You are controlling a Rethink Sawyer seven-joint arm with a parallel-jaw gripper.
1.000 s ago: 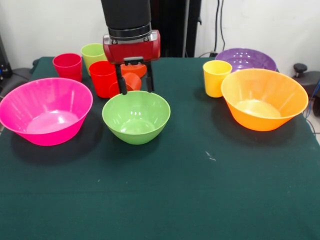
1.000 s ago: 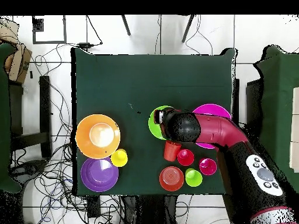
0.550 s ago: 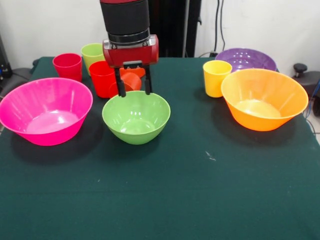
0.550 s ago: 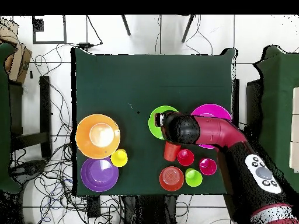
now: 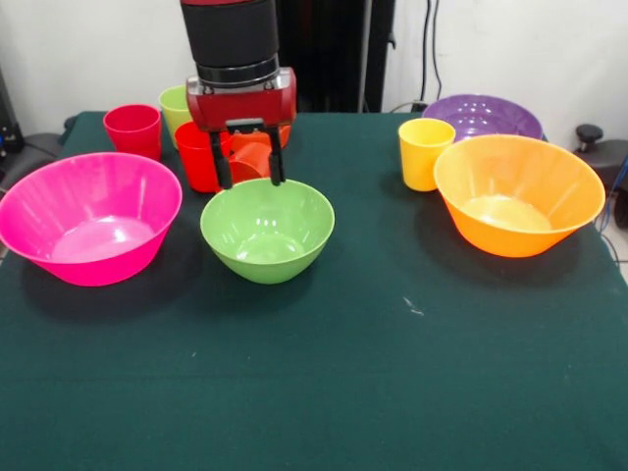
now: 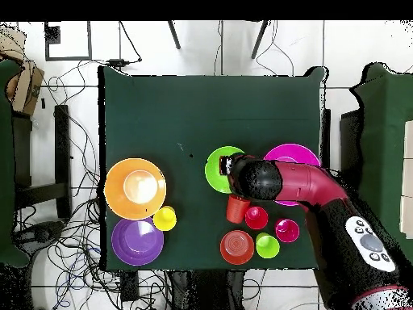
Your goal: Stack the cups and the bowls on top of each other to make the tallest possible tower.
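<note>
claw (image 5: 246,165) hangs open above the green bowl (image 5: 267,228), its two fingers (image 5: 223,169) clear of a tipped orange cup (image 5: 251,158), not closed on it. red cup (image 5: 199,155) stands upright just beside the orange one. crimson cup (image 5: 132,130) and lime cup (image 5: 178,104) sit further back; small orange-red bowl (image 6: 237,247) near them in the overhead view. pink bowl (image 5: 88,216) rests on the table (image 5: 373,383), beside the green bowl, apart from it. yellow cup (image 5: 424,152) stands close by the orange-yellow bowl (image 5: 518,193), purple bowl (image 5: 485,116) behind. nothing stacked.
</note>
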